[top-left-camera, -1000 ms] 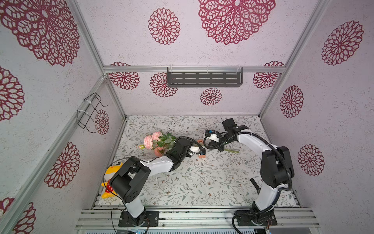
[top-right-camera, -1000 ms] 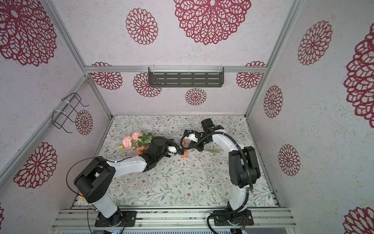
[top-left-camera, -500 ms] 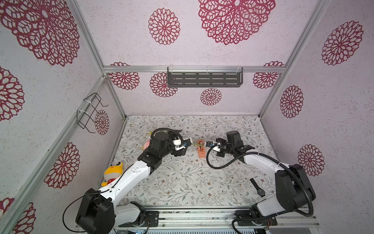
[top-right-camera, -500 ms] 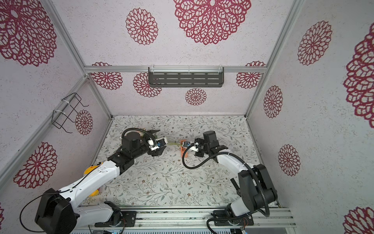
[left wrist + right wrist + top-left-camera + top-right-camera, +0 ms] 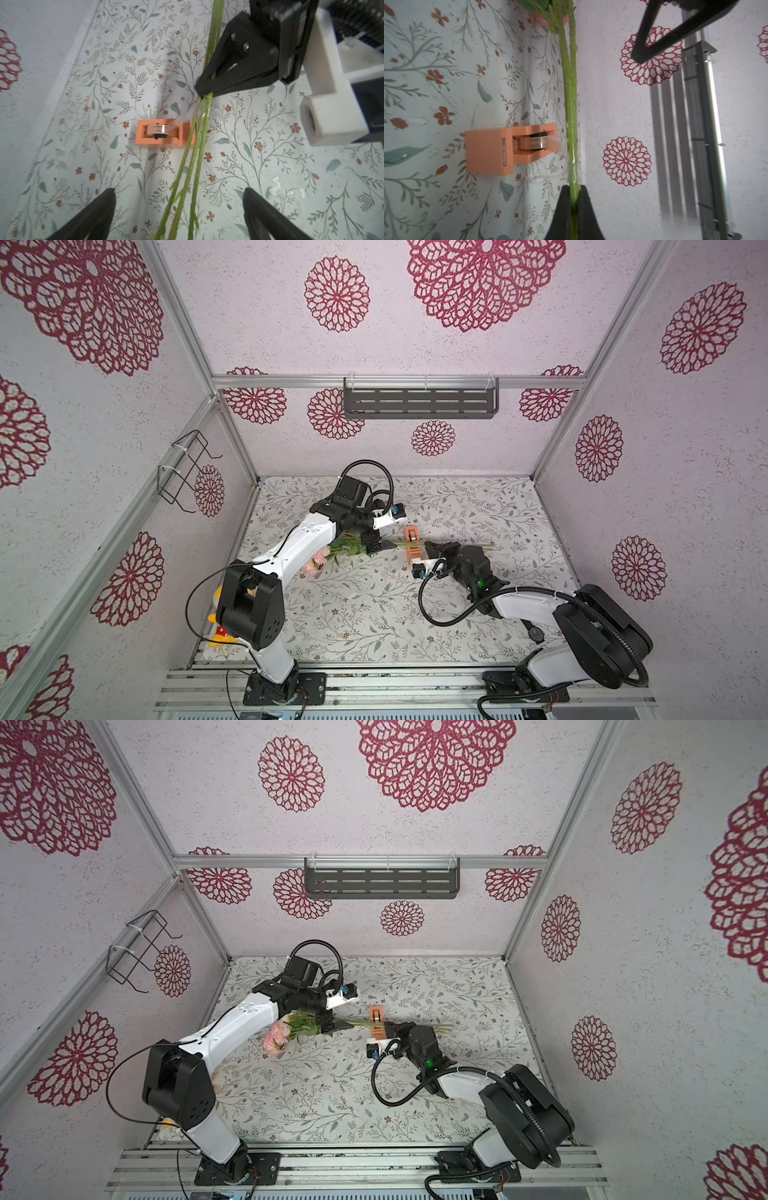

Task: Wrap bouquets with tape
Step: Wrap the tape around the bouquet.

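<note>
Right gripper [image 5: 572,192] clamped on the bouquet [image 5: 276,1036] stems — left gripper [image 5: 178,196] spread wide.

The bouquet stretches across the middle of the flowered table [image 5: 374,614], with its pink blooms toward the left arm's side and its thin green stems running over the raised end of the orange tape dispenser [image 5: 160,136]. The right gripper's black fingers [image 5: 564,199] squeeze the stems just past the dispenser. The left gripper's fingers [image 5: 99,205] stand far apart on either side of the stems, touching none that I can see. The tape [image 5: 536,142] roll sits in its dispenser — a clear strip seems to reach from it to the stems.
</note>
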Available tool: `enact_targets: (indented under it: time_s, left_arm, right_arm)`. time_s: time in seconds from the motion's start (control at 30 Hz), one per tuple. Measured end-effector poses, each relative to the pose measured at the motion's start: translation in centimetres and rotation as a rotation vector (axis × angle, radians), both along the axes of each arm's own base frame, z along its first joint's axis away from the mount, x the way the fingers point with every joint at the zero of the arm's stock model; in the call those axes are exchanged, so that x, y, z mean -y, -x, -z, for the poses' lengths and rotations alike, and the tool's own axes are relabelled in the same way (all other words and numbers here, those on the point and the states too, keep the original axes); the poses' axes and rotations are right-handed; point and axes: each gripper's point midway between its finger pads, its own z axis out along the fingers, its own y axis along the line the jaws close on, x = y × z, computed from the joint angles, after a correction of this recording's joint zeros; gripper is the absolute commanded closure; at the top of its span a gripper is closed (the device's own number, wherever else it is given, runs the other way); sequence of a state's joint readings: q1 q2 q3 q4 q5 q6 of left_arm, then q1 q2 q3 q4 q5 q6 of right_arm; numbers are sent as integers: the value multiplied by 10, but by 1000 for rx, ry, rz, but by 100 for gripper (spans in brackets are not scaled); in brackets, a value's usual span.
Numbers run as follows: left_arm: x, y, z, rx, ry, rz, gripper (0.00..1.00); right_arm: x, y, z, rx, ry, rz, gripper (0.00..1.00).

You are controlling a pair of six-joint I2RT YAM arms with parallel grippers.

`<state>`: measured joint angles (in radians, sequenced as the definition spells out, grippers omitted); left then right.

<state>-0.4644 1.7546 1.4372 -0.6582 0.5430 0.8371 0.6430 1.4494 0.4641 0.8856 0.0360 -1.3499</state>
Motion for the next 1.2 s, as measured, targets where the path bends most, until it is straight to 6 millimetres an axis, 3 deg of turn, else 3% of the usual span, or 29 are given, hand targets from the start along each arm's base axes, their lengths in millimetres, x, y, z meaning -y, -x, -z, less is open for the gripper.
enact_targets:
  time_s: [0.1,0.3,0.33,0.4,0.43,0.47,0.53,0.6,0.73,0.83,0.9,0.97,1.1,1.2]
  left_arm:
    - [5,5,21,-55,-47,8,2]
    - [10,-6,49,-116,-105,-1,0]
    - [9,-6,51,-125,-110,-5,5]
    - [6,-6,53,-142,-114,2,20]
    - [4,-4,51,-149,-111,11,44]
    - [3,-3,50,-159,-106,13,60]
    - [1,-3,48,-159,-96,25,84]
    - [0,0,48,-169,-91,41,100]
    - [0,10,41,-205,-97,74,100]
    - [-1,8,41,-206,-98,59,100]
    - [-3,5,45,-199,-94,19,100]
    - [-7,7,49,-190,-97,-14,100]
    - [-6,12,50,-81,-140,-46,100]
    - [9,10,45,54,-186,-39,100]
  right_arm:
    - [-2,2,-8,93,7,1,100]
    - [-14,1,-8,250,28,-5,100]
    - [-15,1,-7,265,29,-6,100]
    - [-17,2,-6,284,42,-8,100]
    - [-17,1,-8,297,41,-4,100]
    - [-16,2,-10,313,41,-1,100]
    - [-15,3,-12,328,42,2,100]
    - [-13,4,-12,338,44,5,97]
    - [-9,6,-16,349,39,22,59]
    - [1,11,-20,284,-2,69,36]
    - [5,15,-22,151,-41,81,3]
    - [3,19,-32,-8,-90,42,1]
    - [14,25,-78,-275,-261,1,1]
    - [23,33,-80,-480,-321,9,1]
